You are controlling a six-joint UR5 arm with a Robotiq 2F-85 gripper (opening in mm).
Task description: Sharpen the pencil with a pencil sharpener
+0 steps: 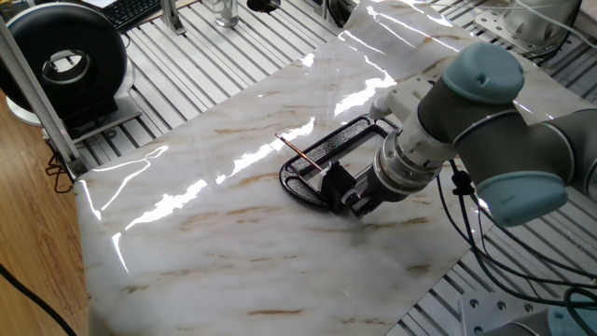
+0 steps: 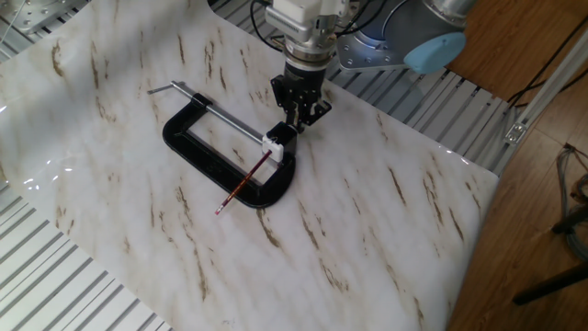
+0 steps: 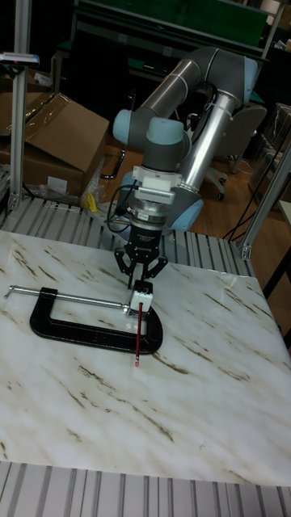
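Note:
The pencil (image 2: 243, 184) is a reddish-brown stick lying across the black C-clamp (image 2: 197, 156), with one end pushed into the pencil sharpener (image 2: 278, 140). The pencil sharpener is a small black block with a white face, sitting at the clamp's closed end. My gripper (image 2: 294, 118) points down just behind the sharpener, on the side away from the pencil. Its fingertips look partly open, with a gap visible between them. One fixed view shows the pencil (image 1: 298, 154), sharpener (image 1: 336, 177) and gripper (image 1: 356, 199) in a row. The tall fixed view shows the gripper (image 3: 141, 279) above the sharpener (image 3: 143, 297) and pencil (image 3: 138, 335).
The clamp's silver threaded rod (image 2: 225, 118) runs along its open side. Everything rests on a marble-patterned sheet (image 2: 367, 239) over a slatted metal table. A black round device (image 1: 65, 61) stands off the sheet's corner. Cables hang beside the arm (image 1: 466, 210).

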